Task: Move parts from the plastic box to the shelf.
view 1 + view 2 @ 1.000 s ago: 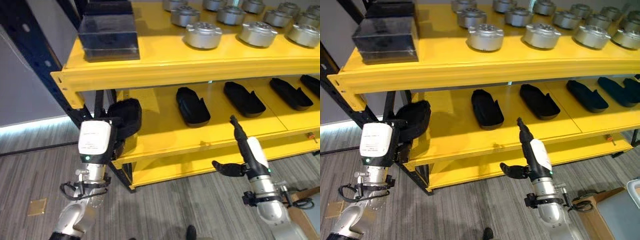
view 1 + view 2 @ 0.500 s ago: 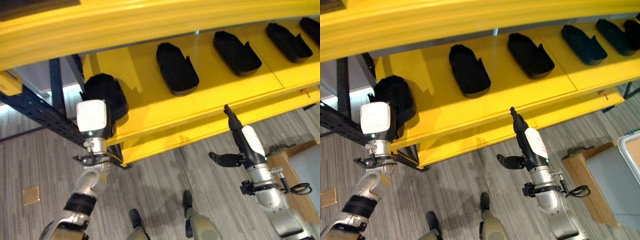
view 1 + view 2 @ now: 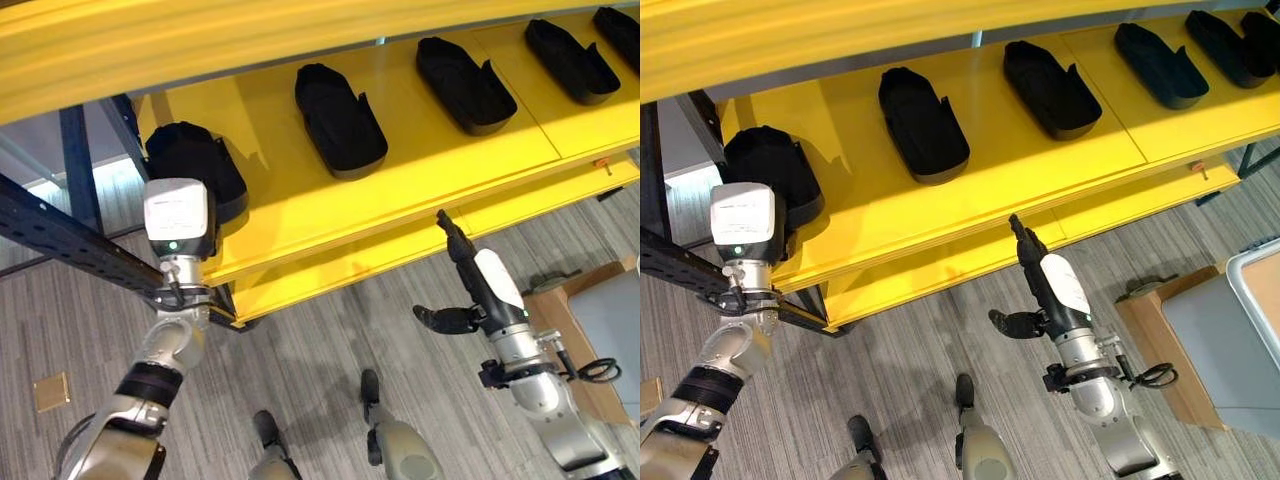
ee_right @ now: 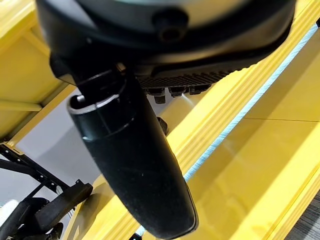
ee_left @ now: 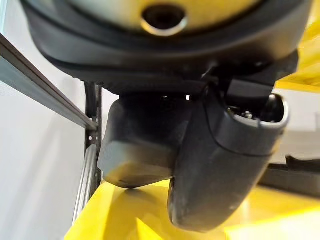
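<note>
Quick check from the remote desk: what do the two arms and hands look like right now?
Both arms are silver-grey with black bands near the wrist. The left hand is dark with a white back plate bearing a green light. The right hand is dark with slim black fingers and a white back cover.

A row of moulded parts is laid along the shelf (image 3: 300,215): one part (image 3: 192,175) at the left end, a second (image 3: 338,120) to its right, a third (image 3: 465,83) further right, and a fourth (image 3: 571,60) near the right end.
</note>
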Robot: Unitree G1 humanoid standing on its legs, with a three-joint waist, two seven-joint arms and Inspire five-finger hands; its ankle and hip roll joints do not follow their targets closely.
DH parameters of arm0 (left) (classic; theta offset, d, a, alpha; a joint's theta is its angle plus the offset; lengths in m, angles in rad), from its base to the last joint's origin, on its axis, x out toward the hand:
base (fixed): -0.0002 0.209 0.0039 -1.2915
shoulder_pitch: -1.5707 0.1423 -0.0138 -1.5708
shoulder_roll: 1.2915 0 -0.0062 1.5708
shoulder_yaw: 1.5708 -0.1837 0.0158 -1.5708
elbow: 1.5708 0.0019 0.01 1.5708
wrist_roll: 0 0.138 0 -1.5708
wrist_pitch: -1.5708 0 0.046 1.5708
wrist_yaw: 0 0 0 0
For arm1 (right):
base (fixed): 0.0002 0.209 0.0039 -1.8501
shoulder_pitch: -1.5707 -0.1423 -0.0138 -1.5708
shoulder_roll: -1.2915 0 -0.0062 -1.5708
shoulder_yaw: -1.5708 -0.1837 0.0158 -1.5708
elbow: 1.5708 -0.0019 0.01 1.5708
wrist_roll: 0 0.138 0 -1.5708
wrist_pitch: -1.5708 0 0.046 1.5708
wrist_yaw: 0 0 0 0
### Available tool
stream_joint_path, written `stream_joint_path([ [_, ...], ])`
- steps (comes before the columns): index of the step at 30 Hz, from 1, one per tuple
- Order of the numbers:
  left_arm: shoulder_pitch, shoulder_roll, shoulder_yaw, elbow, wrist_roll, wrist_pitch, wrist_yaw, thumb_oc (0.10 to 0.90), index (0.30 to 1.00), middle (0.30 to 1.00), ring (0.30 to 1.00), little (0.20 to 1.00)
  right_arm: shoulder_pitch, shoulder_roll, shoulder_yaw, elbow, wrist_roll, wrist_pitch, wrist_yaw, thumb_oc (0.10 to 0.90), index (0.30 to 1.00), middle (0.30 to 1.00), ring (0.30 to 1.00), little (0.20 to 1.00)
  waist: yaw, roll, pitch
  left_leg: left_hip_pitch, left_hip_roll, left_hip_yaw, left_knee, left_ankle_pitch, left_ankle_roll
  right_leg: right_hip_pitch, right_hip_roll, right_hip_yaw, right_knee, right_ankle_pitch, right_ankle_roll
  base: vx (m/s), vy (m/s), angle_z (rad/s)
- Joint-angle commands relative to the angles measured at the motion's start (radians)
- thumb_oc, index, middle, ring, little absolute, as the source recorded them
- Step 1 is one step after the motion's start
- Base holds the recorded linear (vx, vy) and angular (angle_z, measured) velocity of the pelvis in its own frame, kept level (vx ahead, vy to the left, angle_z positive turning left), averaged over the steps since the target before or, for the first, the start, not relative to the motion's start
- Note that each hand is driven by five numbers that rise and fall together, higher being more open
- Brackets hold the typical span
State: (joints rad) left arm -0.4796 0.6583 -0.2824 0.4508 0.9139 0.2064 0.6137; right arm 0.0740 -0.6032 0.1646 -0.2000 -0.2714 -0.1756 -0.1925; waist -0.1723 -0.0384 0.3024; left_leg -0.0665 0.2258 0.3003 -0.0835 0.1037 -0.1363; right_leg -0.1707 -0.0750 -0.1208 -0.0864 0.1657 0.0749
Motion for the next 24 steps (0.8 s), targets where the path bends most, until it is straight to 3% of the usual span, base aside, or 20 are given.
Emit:
stream_joint_path([
  [1,-0.049,0.041,-0.001,0.073,-0.005,-0.018,-0.028,0.400,0.300,0.300,0.300,0.300,-0.052,-0.035,-0.032,-0.150,0.031,-0.107,-0.046,0.900,1.000,1.000,1.000,1.000,-0.010,-0.039,-0.042,0.024,0.036,-0.047,0.025,0.009,-0.014,-0.012,-0.021,0.035,0.103,-0.096,0.054,0.00,0.000,0.00],
  [5,-0.095,0.077,-0.052,0.151,0.000,-0.028,-0.034,0.400,0.300,0.300,0.300,0.300,-0.054,-0.045,-0.028,-0.148,0.037,-0.122,-0.053,0.900,1.000,1.000,1.000,1.000,-0.012,-0.038,-0.030,0.025,0.033,-0.045,0.028,0.006,-0.013,-0.015,-0.026,0.036,0.108,-0.095,0.057,0.01,0.028,-0.01],
  [6,-0.107,0.081,-0.062,0.168,-0.002,-0.031,-0.036,0.590,0.566,0.566,0.566,0.566,-0.052,-0.047,-0.027,-0.147,0.036,-0.124,-0.054,0.900,1.000,1.000,1.000,1.000,-0.014,-0.038,-0.027,0.025,0.032,-0.045,0.028,0.006,-0.013,-0.014,-0.027,0.036,0.108,-0.095,0.058,0.00,0.000,0.00],
  [7,-0.113,0.082,-0.067,0.177,-0.004,-0.032,-0.036,0.720,0.747,0.747,0.747,0.747,-0.051,-0.048,-0.025,-0.147,0.035,-0.125,-0.054,0.900,1.000,1.000,1.000,1.000,-0.015,-0.039,-0.026,0.025,0.032,-0.045,0.029,0.006,-0.012,-0.014,-0.028,0.037,0.109,-0.096,0.058,0.00,0.000,0.00],
  [8,-0.123,0.077,-0.072,0.190,-0.019,-0.034,-0.045,0.900,1.000,1.000,1.000,1.000,-0.050,-0.050,-0.026,-0.146,0.030,-0.124,-0.057,0.900,1.000,1.000,1.000,1.000,-0.015,-0.040,-0.022,0.026,0.031,-0.045,0.031,0.005,-0.012,-0.014,-0.029,0.038,0.110,-0.096,0.058,0.00,0.000,0.00],
  [24,-0.124,0.088,-0.080,0.182,-0.027,-0.048,-0.069,0.900,1.000,1.000,1.000,1.000,-0.030,-0.057,-0.044,-0.150,0.027,-0.117,-0.058,0.900,1.000,1.000,1.000,1.000,-0.014,-0.033,-0.017,0.039,0.029,-0.047,0.033,-0.004,-0.010,0.001,-0.031,0.040,0.113,-0.103,0.058,0.00,0.000,0.00],
])
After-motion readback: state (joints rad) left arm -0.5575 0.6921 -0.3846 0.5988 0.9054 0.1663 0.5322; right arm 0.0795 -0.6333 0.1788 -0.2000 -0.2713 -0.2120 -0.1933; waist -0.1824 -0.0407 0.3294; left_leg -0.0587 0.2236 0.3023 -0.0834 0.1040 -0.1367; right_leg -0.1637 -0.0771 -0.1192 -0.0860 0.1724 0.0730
